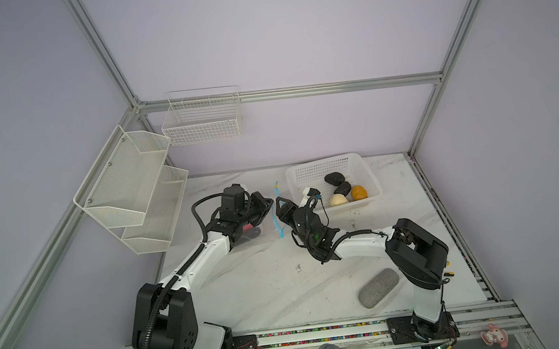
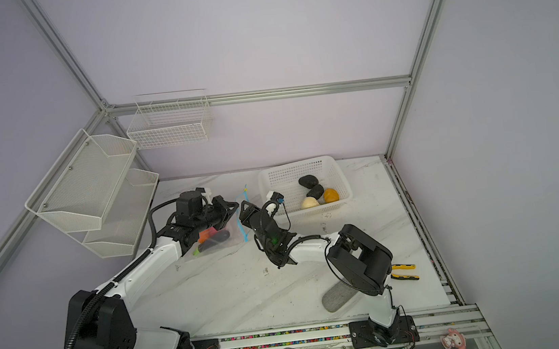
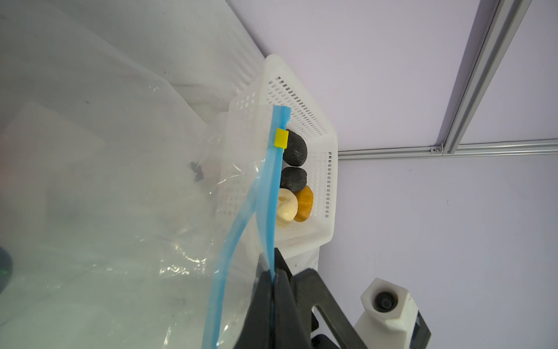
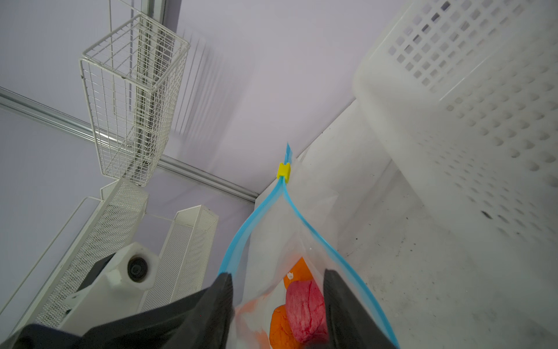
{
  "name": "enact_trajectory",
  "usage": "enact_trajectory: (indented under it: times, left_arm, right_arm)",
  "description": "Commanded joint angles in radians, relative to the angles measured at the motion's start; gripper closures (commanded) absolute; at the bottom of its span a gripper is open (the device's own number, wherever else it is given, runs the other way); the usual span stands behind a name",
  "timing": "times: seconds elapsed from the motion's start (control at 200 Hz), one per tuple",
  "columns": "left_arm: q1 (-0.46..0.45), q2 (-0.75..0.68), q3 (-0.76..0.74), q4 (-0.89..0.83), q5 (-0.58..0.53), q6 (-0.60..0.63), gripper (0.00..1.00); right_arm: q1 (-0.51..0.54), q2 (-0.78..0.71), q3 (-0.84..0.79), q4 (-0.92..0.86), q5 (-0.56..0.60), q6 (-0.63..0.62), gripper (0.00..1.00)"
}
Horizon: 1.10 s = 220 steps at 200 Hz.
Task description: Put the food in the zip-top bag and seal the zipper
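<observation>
About half the job looks done. The bag (image 2: 233,241) lies on the table (image 1: 283,288) just beside the basket (image 1: 313,175), on the side toward the left arm. Inside it show a pink piece (image 4: 305,305), two orange pieces (image 4: 297,272) (image 4: 279,327) and a black one (image 2: 220,237). Four pieces of food wait in the basket: two black (image 1: 334,178) (image 1: 342,187), one cream (image 1: 338,199) and one yellow-brown (image 1: 359,192). The left tool (image 3: 273,284) is clamped tight on one lip of the zipper (image 3: 268,181), holding the mouth up. The right tool (image 4: 277,278) has its jaws well apart at that mouth, between bag and basket, with nothing gripped. The zipper gapes, its yellow tab (image 3: 281,137) parked at the closed end near the basket. What is left, I judge, is moving those four pieces over and then running the tab along the strip. The left arm covers much of the bag in a top view, so the count inside is unsure. A green tip (image 2: 196,251) there is too small to place. Whether the right tool touches the bag's lips I cannot tell, and both wrist views cut the bag's lower part off.
</observation>
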Motion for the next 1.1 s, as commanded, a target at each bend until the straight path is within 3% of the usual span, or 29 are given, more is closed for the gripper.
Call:
enact_trajectory:
  times: [0.0, 0.44, 0.715, 0.875, 1.095]
  left_arm:
    - [0.006, -0.018, 0.071, 0.039, 0.016, -0.002, 1.00]
    - [0.006, -0.018, 0.053, 0.042, 0.022, -0.002, 1.00]
    - [0.006, -0.014, 0.048, 0.046, 0.030, -0.001, 1.00]
    - [0.005, -0.006, 0.055, 0.046, 0.045, -0.002, 1.00]
    - [0.003, -0.008, 0.050, 0.045, 0.054, 0.001, 1.00]
  right_arm:
    - [0.010, 0.012, 0.025, -0.006, -0.007, 0.001, 0.49]
    - [0.010, -0.118, -0.004, -0.116, 0.039, -0.014, 0.50]
    - [-0.013, -0.124, 0.083, -0.270, 0.040, -0.223, 0.50]
    - [-0.088, -0.126, 0.174, -0.444, -0.053, -0.360, 0.51]
    - [-0.231, -0.116, 0.268, -0.690, -0.266, -0.524, 0.50]
